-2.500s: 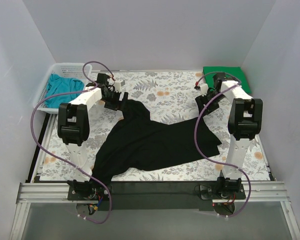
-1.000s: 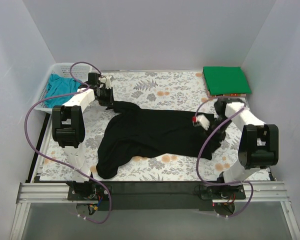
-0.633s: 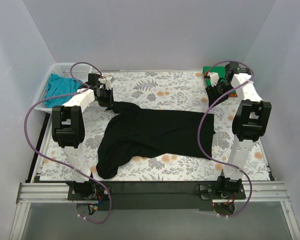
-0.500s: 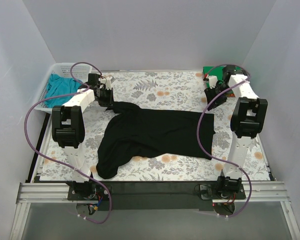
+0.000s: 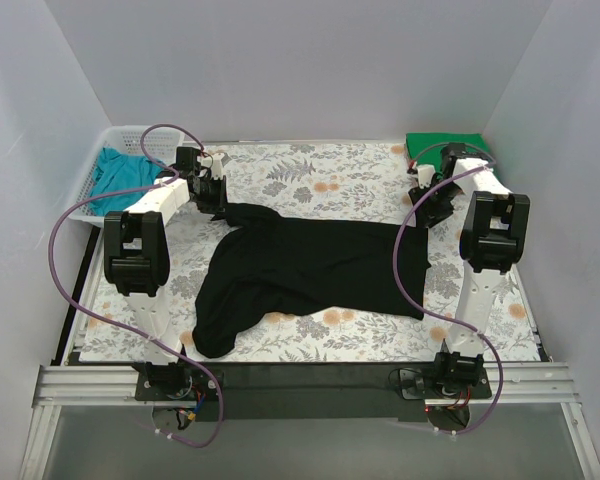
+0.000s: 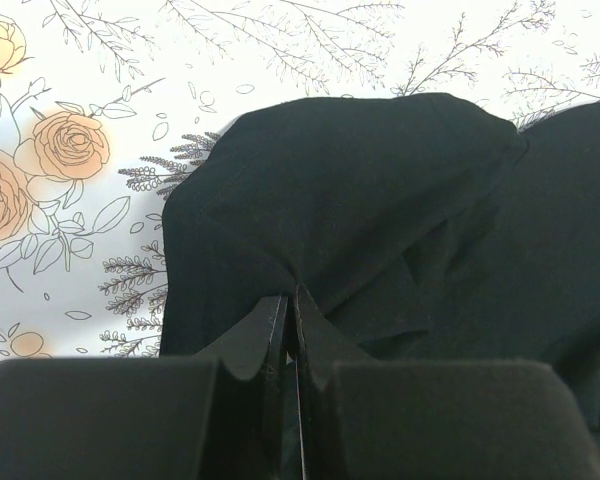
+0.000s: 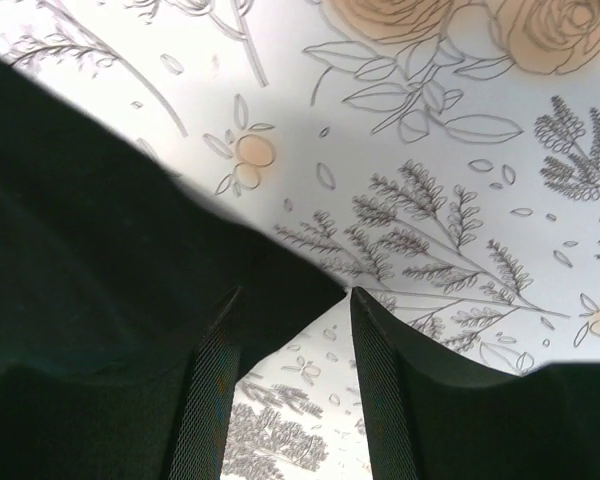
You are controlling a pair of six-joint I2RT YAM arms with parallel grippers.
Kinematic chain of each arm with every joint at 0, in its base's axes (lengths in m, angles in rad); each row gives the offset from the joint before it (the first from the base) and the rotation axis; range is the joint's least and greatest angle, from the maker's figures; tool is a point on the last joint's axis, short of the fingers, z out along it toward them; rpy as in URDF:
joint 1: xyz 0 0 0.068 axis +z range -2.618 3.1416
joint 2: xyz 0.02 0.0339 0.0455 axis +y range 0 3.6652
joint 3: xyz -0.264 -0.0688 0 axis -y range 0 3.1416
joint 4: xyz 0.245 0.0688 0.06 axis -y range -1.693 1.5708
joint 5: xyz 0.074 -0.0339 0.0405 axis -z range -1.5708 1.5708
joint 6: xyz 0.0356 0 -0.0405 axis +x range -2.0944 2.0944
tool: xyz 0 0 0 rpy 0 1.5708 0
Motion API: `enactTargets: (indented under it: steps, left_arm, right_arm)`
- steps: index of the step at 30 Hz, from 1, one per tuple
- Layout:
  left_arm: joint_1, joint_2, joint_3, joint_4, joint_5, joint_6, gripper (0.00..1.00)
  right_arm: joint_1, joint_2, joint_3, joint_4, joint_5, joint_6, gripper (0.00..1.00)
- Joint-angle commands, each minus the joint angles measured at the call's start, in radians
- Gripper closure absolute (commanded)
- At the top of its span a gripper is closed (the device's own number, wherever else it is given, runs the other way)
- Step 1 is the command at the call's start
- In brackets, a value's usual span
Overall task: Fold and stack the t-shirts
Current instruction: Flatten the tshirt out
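Observation:
The large black t-shirt (image 5: 310, 268) lies spread across the middle of the floral table, bunched at its near left end. My left gripper (image 5: 214, 199) is shut on its far left corner; the left wrist view shows the jaws (image 6: 290, 298) pinched on a fold of the black t-shirt (image 6: 380, 190). My right gripper (image 5: 428, 207) hovers open just beyond the shirt's far right corner. In the right wrist view that black corner (image 7: 130, 240) points in between the open fingertips of the gripper (image 7: 296, 292). The green t-shirt (image 5: 446, 146) lies folded at the back right. The teal t-shirt (image 5: 118, 176) sits crumpled in the basket.
A white mesh basket (image 5: 140, 135) stands at the back left corner. White walls close in the table on three sides. Purple cables loop from both arms. Bare floral tablecloth (image 5: 320, 180) shows behind the black shirt.
The right gripper let go of the shirt's right edge, swung back to the green shirt, then came forward to the black shirt's far right corner. The left gripper closed on the black shirt.

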State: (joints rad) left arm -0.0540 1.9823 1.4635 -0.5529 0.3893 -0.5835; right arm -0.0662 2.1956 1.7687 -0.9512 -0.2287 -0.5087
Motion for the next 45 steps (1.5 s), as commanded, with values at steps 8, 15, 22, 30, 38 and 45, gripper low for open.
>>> enactTargets:
  steps: [8,15,22,30,38,45]
  left_arm:
    - [0.009,-0.045,-0.008,0.014,0.002,0.007,1.00]
    - [0.013,-0.053,-0.006,0.016,0.000,0.001,1.00]
    - [0.013,-0.054,-0.009,0.022,0.006,-0.010,1.00]
    - [0.014,-0.068,-0.006,0.022,0.005,-0.012,1.00]
    - [0.011,-0.161,0.017,0.024,0.134,0.010,1.00]
    - [-0.016,-0.420,-0.153,-0.125,0.384,0.337,1.00]
  right_arm:
    - [-0.004,0.009,-0.072,0.123,0.048,0.061,0.51]
    - [0.011,-0.045,-0.196,0.169,0.100,0.071,0.57]
    - [0.039,-0.105,-0.336,0.239,0.144,0.090,0.57]
    - [0.052,-0.091,-0.371,0.273,0.155,0.110,0.98]
    - [0.049,-0.172,-0.324,0.246,0.108,0.079,0.99]
    - [0.036,-0.241,-0.267,0.195,0.063,0.045,0.99]
